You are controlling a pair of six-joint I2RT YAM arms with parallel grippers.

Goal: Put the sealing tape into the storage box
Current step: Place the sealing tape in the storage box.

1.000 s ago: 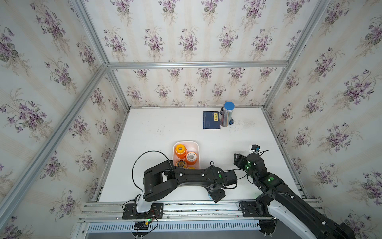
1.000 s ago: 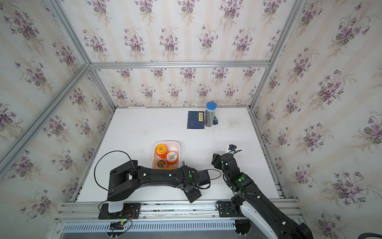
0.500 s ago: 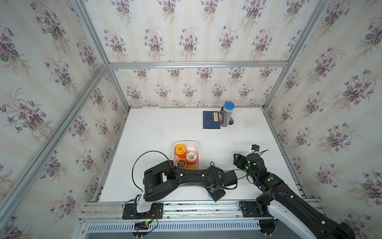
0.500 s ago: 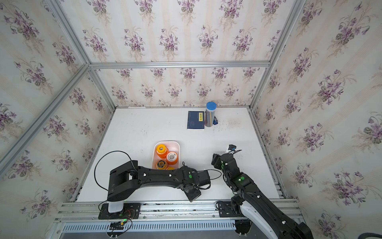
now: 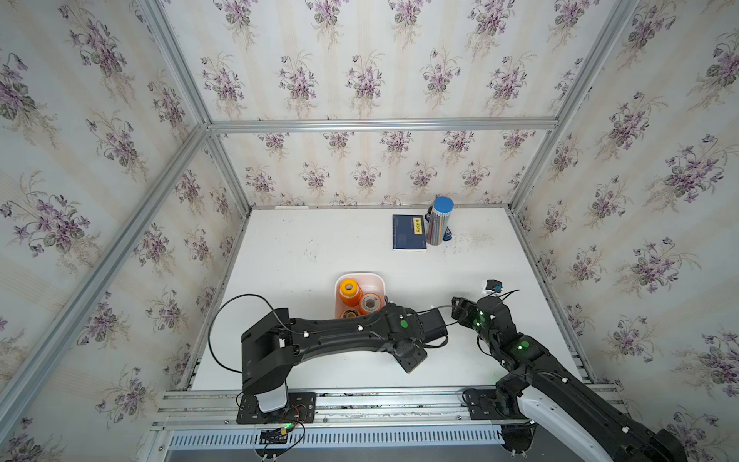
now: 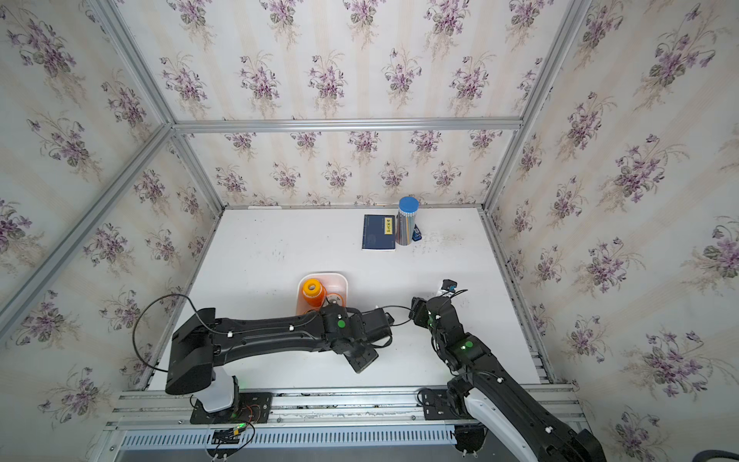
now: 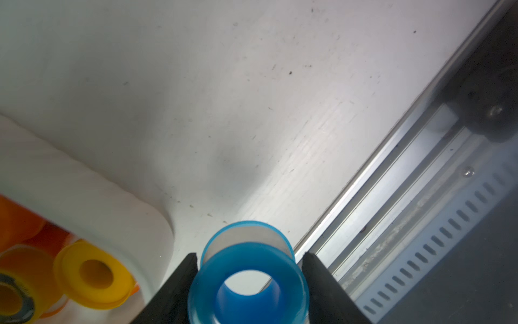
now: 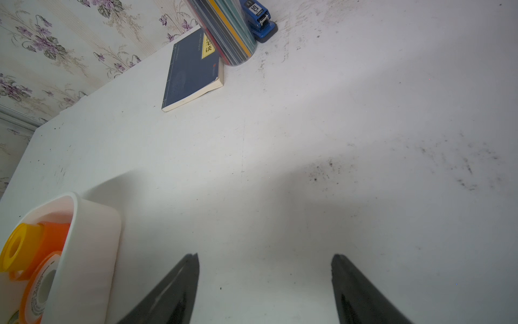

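Flowered wallpaper (image 5: 360, 80) closed in the white table (image 5: 304, 256) on three sides. In both top views the white box (image 5: 379, 280) lay toward the front of the table, holding a tall orange spool (image 5: 348, 291) with a yellow top and a white-faced orange spool (image 5: 370, 303) beside it. A dark blue book (image 5: 408, 233) lay at the back, next to a striped cylinder (image 5: 438, 224) with a blue cap.

Those views hid what the left arm (image 5: 340, 336) carried, since its wrist covered the near end of the box. Only the left wrist view showed the left gripper (image 7: 249, 255) closed on a blue spool (image 7: 248, 286). One black finger pressed each side, just outside the box's rounded corner. A yellow spool (image 7: 95, 273) sat inside the box close by, and the front rail (image 7: 420, 157) ran beyond. The blue spool was held clear of the table.

The right wrist view showed the right gripper (image 8: 265, 255) spread wide and empty over the table, and a blue stapler (image 8: 259, 22) behind the cylinder.

The left arm lay stretched low from its base at the front left, reaching rightward across the table. The right arm (image 5: 520, 348) rose from the front right, bent at the wrist, pointing toward the back.
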